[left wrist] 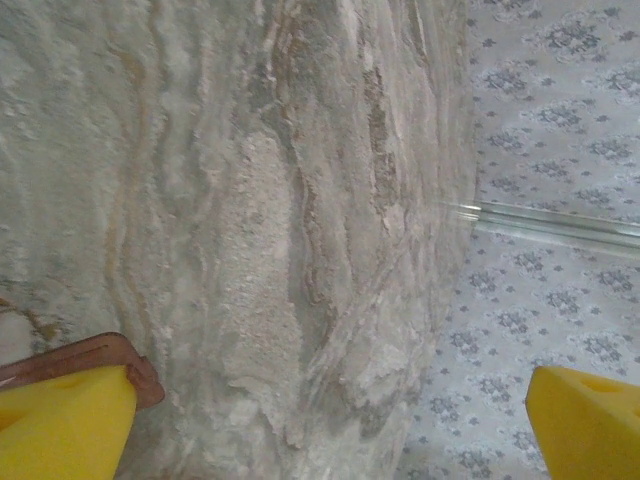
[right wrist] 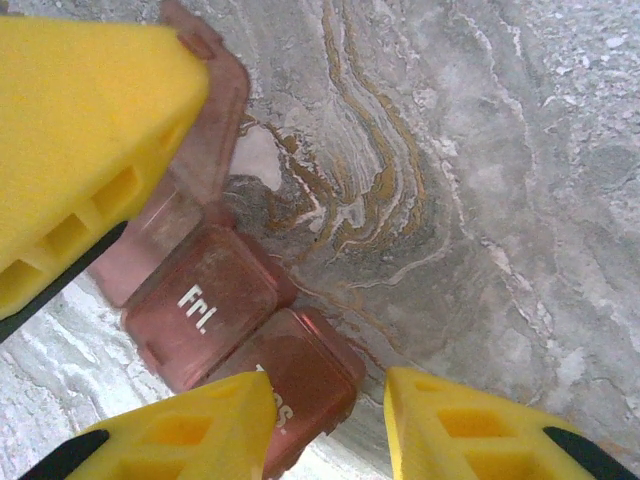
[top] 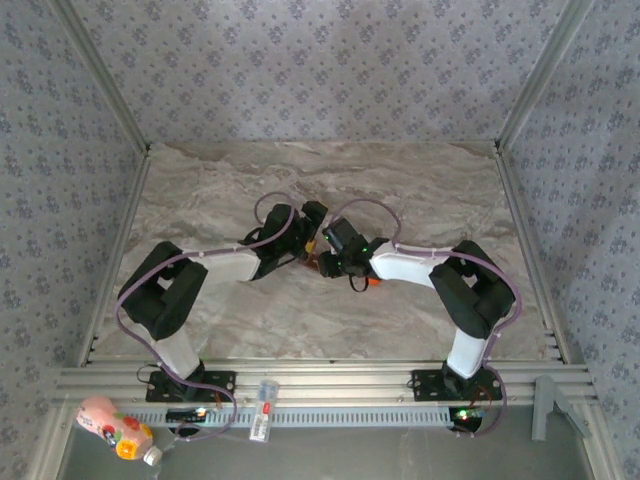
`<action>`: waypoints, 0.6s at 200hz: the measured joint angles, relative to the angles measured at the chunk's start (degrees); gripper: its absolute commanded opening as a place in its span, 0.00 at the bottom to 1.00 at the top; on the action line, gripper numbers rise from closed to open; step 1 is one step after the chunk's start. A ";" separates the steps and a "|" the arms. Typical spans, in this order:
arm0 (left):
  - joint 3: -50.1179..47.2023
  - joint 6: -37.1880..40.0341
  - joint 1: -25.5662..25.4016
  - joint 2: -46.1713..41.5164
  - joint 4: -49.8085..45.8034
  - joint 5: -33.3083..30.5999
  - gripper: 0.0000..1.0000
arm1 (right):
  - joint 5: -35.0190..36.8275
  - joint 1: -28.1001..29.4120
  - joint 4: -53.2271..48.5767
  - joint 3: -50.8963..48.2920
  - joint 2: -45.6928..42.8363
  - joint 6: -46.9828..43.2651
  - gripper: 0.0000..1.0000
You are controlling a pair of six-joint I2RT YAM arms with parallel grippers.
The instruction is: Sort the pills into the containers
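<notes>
The containers (right wrist: 215, 300) are a reddish-brown strip of lidded compartments on the marble table; two lids read "Fri." and "Thurs.". In the top view the containers (top: 316, 265) lie between both arms at mid-table. My right gripper (right wrist: 330, 430) hovers over the strip's near end. Its yellow fingers (right wrist: 190, 435) stand slightly apart, one overlapping the "Thurs." lid, with the compartment's end partly between them. My left gripper (left wrist: 325, 440) is wide open with nothing between its fingers; one finger (right wrist: 90, 140) covers the strip's far end. The containers' edge (left wrist: 95, 352) shows beside that finger. No pills are in view.
An orange bottle (top: 372, 282) lies by the right arm's wrist. A pink bottle (top: 110, 425) and a small white item (top: 263, 408) rest on the front rail. Patterned walls (left wrist: 560, 150) enclose the table.
</notes>
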 measured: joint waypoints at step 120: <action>2.43 16.17 4.55 -16.44 -19.65 1.16 1.00 | -1.33 -0.39 -15.87 3.85 -6.12 -2.82 0.51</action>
